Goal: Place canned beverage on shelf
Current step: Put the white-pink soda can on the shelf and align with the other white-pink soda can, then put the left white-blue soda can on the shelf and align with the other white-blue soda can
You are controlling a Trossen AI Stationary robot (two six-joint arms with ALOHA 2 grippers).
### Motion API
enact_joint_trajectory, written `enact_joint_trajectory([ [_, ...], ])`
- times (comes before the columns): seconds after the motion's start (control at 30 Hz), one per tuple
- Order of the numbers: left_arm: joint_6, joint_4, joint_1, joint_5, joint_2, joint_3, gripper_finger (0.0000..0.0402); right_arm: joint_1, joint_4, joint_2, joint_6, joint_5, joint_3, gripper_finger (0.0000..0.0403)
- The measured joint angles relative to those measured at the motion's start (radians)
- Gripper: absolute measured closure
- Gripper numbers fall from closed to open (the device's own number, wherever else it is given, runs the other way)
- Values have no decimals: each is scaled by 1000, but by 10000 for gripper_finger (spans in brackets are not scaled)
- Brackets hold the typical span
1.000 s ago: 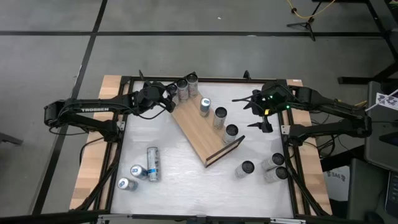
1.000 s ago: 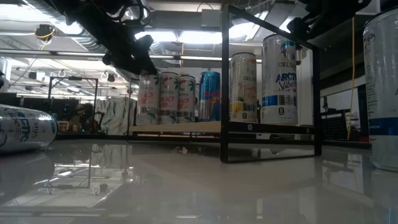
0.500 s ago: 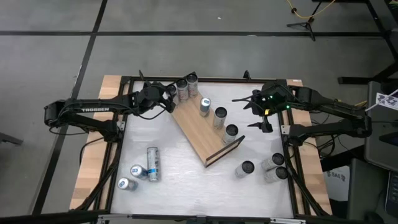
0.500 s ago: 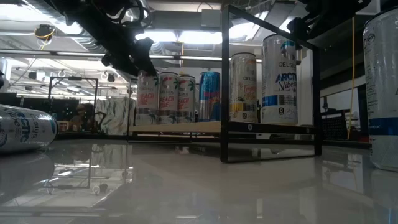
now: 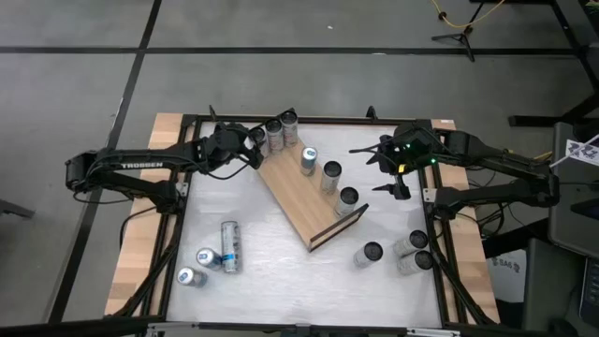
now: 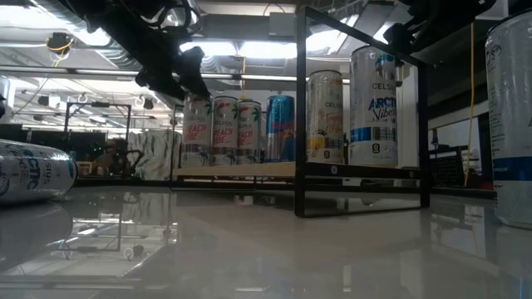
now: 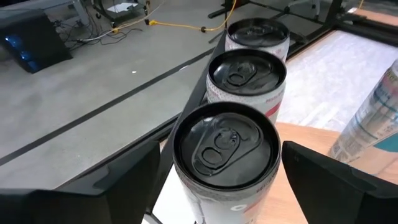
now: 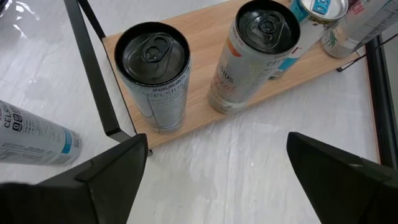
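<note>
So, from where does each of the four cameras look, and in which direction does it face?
High view: above the table, facing straight down on the shelf; both arms show, left hand and right hand.
Low view: at table-top height, facing level across to the shelf; arms enter from above.
Left wrist view: on the left arm, facing three cans in a row, nearest can; its own open fingers show.
Right wrist view: on the right arm, facing down on the shelf; open fingers show.
Shared: the shelf's cans appear in all views.

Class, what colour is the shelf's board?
Light-brown wood grain on the shelf, clearest in the right wrist view.
</note>
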Motion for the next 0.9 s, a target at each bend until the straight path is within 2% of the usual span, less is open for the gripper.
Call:
enact_joint_trajectory([
  [0.3, 0, 1, 0, 15, -97, 0, 72, 0, 0, 0, 0, 0, 0, 24],
  [0.47, -1, 1, 0, 125, -156, 0, 75, 0, 0, 0, 0, 0, 0, 24],
  [0.63, -11, 5, -9, 303, -205, 0, 76, 0, 0, 0, 0, 0, 0, 24],
  [0.9, -203, 5, -60, 396, -253, 0, 76, 0, 0, 0, 0, 0, 0, 24],
])
